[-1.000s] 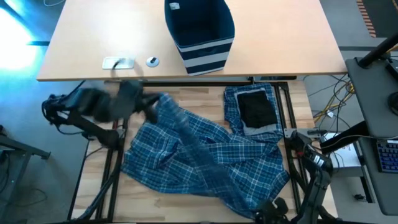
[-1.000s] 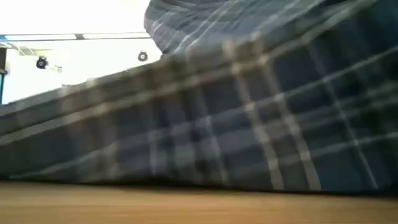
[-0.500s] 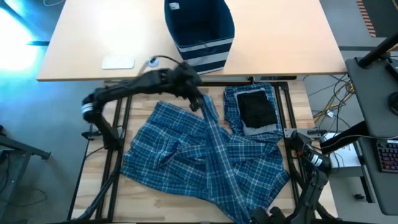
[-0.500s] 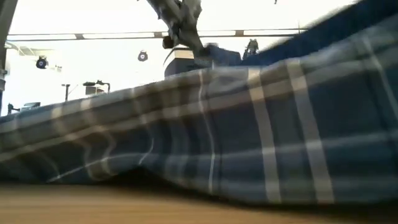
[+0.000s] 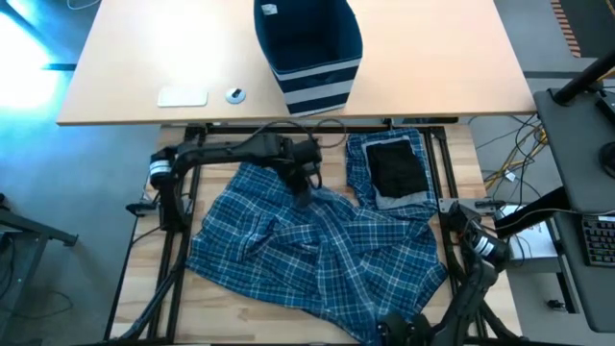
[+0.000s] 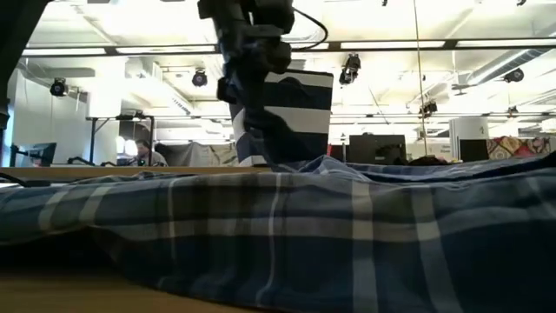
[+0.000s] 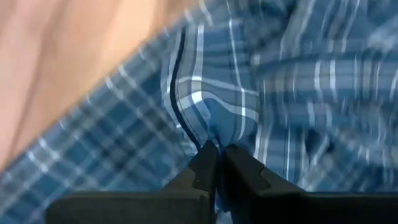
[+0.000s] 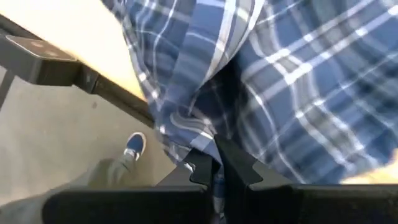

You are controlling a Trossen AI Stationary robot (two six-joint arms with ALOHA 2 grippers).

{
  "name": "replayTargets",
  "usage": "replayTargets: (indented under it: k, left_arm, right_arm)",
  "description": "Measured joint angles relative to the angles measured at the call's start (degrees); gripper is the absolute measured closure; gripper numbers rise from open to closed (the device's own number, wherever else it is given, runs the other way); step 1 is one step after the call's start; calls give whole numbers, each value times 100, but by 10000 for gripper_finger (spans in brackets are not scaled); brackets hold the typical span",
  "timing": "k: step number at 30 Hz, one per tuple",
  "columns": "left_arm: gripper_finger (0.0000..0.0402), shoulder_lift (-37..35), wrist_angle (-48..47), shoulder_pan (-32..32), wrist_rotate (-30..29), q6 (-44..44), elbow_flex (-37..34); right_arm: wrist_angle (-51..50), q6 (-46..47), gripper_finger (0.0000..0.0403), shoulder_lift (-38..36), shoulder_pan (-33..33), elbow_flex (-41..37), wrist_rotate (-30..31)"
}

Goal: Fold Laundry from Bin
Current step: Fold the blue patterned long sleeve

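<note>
High view: the left gripper [image 5: 302, 183] is pinching the far edge of the plaid garment [image 5: 317, 255] spreading across the wooden table [image 5: 240, 322]. The right gripper [image 8: 217, 174] is clamping its near edge, overhanging the table. The bin [image 5: 309, 48] is standing well apart; no writing is showing.

A rumpled blue-and-white plaid garment [image 6: 287, 235] fills the low view's lower half, hiding most of the tabletop; its lower frame edge crops the cloth.

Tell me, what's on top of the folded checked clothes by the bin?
A small black piece lies on the folded plaid pile, over a grey layer. Whatever lies under them is covered.
</note>
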Motion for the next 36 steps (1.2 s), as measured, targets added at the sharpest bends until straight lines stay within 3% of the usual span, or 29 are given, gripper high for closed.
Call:
replayTargets:
  k: [4,8,13,16,20,24,30,36]
  left_arm:
    - [351,-103,-701,-79,-10,118,-2]
    - [277,-448,-1211,-299,-28,198,-140]
    - [187,-1608,-1292,-1026,-28,-7,-1019]
    - [159,-2448,-1136,-1702,-41,-544,-1812]
    - [154,-3399,-993,-2540,-139,-1714,-2870]
    - [160,-4038,-952,-3064,-364,-2593,-3745]
    - [173,-4473,-706,-3519,-266,-2151,-4782]
    - [190,-4218,-279,-3956,-115,-1670,-5353]
  right_arm:
    - [680,54,394,2,17,-385,-284]
    - [998,150,394,11,57,-679,-661]
    - [932,45,394,9,115,-770,-776]
    - [908,-119,393,9,130,-805,-789]
    - [868,-825,364,9,125,-780,-1145]
    - [585,-1502,298,9,128,-553,-1562]
    - [-59,-2171,197,0,128,278,-1842]
    - [-493,-2535,143,-11,-43,1077,-1519]
